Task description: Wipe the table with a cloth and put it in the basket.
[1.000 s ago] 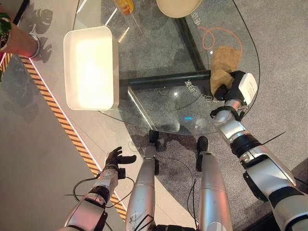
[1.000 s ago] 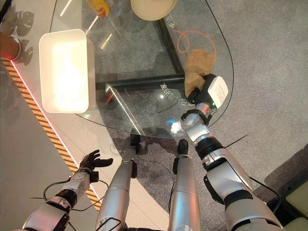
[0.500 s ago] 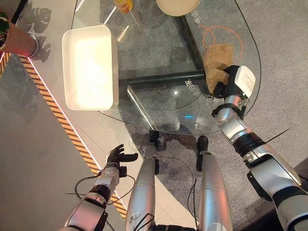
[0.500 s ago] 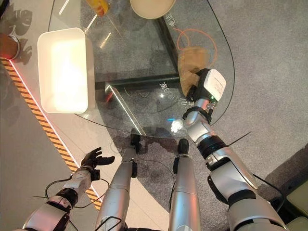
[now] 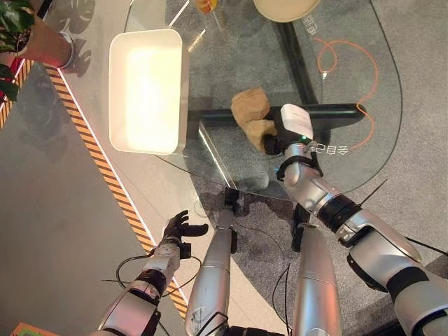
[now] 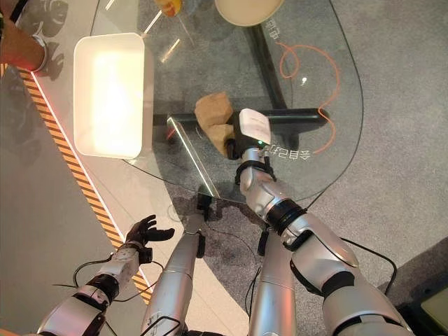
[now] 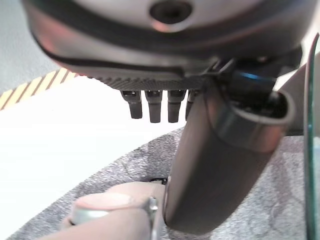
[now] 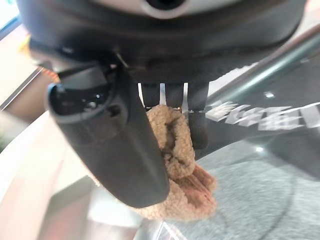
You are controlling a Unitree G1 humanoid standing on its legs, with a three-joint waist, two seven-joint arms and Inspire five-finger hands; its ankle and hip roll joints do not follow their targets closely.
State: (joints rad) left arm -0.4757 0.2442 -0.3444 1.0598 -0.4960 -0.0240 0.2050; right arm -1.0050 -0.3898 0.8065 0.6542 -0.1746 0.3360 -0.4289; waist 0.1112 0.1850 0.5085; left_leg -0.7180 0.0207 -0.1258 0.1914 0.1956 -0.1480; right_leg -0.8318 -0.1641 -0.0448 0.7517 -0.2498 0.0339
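We see a rounded clear glass table carrying a white rectangular basket at 9 o'clock, a crumpled tan cloth centrally, and a cream round dish at 12 o'clock.

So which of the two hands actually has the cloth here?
The right hand, over the glass table, with fingers curled round the tan cloth. The left hand hangs open beside the table, holding nothing.

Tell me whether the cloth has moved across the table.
Yes. The right hand has dragged the cloth from the orange cable toward the white basket.
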